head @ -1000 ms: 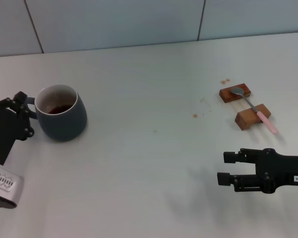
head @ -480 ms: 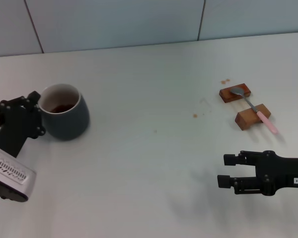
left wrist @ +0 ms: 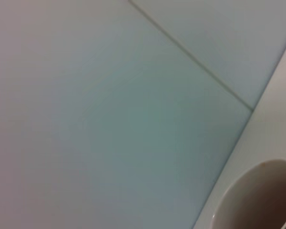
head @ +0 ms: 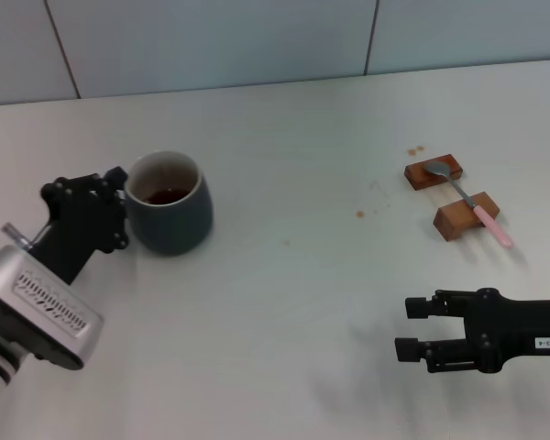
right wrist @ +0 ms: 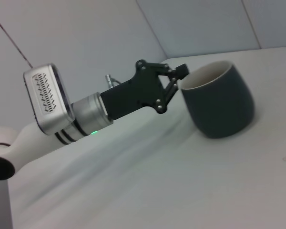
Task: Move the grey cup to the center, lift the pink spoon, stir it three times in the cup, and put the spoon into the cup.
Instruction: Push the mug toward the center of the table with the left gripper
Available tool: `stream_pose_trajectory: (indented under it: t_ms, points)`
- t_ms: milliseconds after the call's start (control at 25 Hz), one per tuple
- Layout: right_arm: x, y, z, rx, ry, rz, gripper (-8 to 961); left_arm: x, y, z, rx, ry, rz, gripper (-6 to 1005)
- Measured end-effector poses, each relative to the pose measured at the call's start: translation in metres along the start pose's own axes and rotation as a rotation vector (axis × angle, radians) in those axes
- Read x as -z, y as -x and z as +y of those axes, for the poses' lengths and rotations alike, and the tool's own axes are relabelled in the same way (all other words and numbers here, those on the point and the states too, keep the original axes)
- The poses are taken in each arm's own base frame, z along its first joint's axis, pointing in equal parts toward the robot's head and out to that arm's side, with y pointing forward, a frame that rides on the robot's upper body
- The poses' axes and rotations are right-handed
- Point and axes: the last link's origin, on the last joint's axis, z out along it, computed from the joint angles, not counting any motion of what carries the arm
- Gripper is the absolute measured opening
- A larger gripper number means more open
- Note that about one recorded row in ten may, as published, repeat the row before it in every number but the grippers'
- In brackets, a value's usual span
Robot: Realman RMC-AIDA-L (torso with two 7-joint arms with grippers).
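The rounded dark blue-grey ceramic cup (head: 169,203) stands upright on the white table (head: 284,302), left of centre, with brown residue visible on its white interior. The left gripper (head: 119,203) is at the cup's left side, at the handle. Its fingers reach the rim there, seen most clearly in the right wrist view, where the gripper (right wrist: 177,81) meets the pale rim of the cup (right wrist: 219,100). It appears closed on the cup at that side, though the handle itself is hidden by the gripper. In the left wrist view only an arc of the cup's rim (left wrist: 257,195) shows.

The slim pink-handled spoon with a silver metal bowl (head: 467,200) lies far right on the table, resting across two brown wooden blocks (head: 449,195), bowl on the farther block, handle extending over the nearer one.

The right gripper (head: 411,328) hovers above the table at near right, well apart from the spoon, jaws spread and holding nothing.
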Motion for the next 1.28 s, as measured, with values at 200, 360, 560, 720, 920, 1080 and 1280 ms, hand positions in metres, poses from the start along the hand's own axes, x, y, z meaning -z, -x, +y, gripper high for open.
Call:
stream_pose_trajectory:
  t_ms: [200, 360, 560, 720, 920, 1080, 1280]
  points:
    - [-0.001, 0.0, 0.0, 0.001, 0.005, 0.007, 802, -0.006, -0.01, 0.008, 0.004, 0.042, 0.033, -2]
    - [-0.001, 0.0, 0.0, 0.001, 0.004, 0.007, 801, -0.008, -0.019, 0.015, 0.007, 0.074, 0.067, -2]
    - [-0.001, -0.001, 0.0, 0.001, 0.006, 0.013, 801, -0.01, -0.029, 0.024, 0.013, 0.111, 0.098, -1]
    - [-0.002, 0.0, 0.0, 0.001, 0.01, 0.017, 802, -0.015, -0.037, 0.03, 0.021, 0.143, 0.113, -1]
    - [-0.002, 0.001, 0.0, 0.001, 0.011, 0.018, 802, -0.018, -0.049, 0.037, 0.023, 0.176, 0.15, -1]
    - [-0.003, 0.001, 0.0, 0.0, 0.012, 0.017, 801, -0.022, -0.055, 0.04, 0.024, 0.198, 0.161, -1]
    - [-0.004, 0.0, 0.001, -0.006, 0.016, 0.016, 801, -0.023, -0.058, 0.044, 0.034, 0.21, 0.165, -1]
